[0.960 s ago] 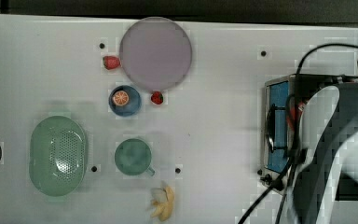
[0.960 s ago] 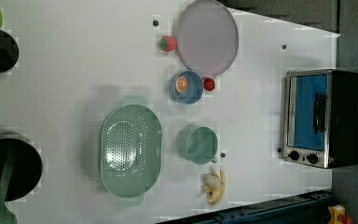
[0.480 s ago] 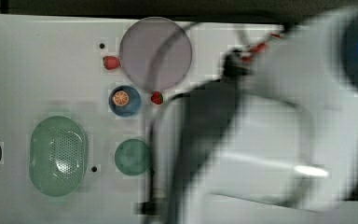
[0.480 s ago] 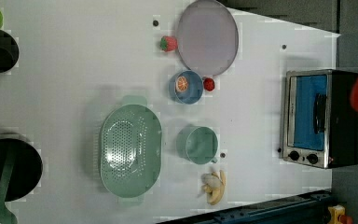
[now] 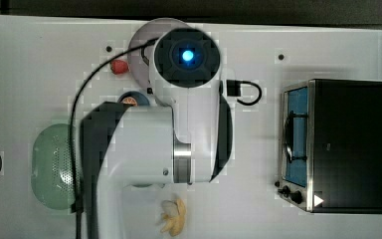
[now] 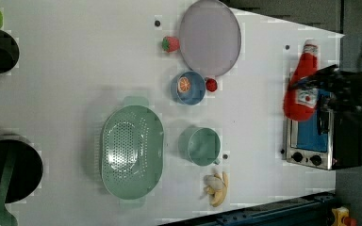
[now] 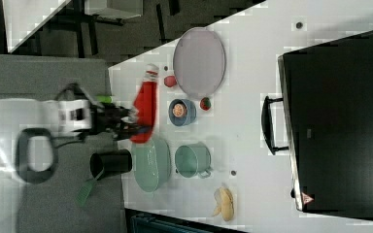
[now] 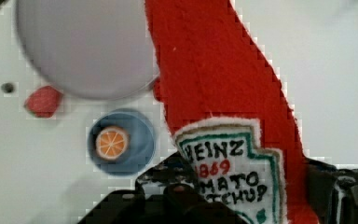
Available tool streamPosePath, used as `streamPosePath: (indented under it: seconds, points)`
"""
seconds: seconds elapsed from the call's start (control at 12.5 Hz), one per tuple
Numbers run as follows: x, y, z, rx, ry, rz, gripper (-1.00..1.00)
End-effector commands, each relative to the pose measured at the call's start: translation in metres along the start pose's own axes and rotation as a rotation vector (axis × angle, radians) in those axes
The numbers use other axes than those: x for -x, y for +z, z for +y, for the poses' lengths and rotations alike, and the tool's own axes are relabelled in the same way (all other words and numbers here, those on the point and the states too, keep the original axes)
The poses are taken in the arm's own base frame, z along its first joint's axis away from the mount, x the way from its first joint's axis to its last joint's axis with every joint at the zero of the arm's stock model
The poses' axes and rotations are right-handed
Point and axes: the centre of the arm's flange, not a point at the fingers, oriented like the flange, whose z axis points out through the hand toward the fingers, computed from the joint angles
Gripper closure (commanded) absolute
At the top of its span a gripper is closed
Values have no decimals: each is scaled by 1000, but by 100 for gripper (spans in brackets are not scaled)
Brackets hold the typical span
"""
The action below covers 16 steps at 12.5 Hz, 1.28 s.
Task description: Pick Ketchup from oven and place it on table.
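Ketchup (image 8: 223, 93) sits clamped in my gripper (image 8: 242, 186), carried clear of the oven (image 5: 348, 144); next I lower it onto the table (image 5: 258, 45).

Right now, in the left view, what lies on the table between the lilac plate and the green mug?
In the left view, between the plate and the mug sit a blue bowl holding an orange slice and, beside it, a strawberry.

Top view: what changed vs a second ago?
The arm swung from over the oven at the top view's right to above the lilac plate, carrying the Ketchup gripped in the end effector, clear of the oven. Colander, bowls, cup, strawberries and banana stayed put.
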Motion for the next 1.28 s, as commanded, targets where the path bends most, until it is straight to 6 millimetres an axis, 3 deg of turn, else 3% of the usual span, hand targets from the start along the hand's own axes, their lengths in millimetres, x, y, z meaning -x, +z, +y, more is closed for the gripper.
streamPosePath:
  seconds: [0.08, 0.48, 0.8, 0.88, 1.04, 1.12, 1.28]
  points:
    - [-32, 60, 52, 35, 93, -25, -26]
    - [-31, 177, 66, 80, 114, -37, -26]
    - [-36, 243, 58, 87, 105, -9, -26]
    - [-38, 252, 56, 74, 109, 5, -32]
    - [-38, 258, 55, 68, 112, 7, -73]
    - [-39, 252, 52, 58, 110, 15, -95]
    - [-44, 226, 44, 23, 111, 42, -100]
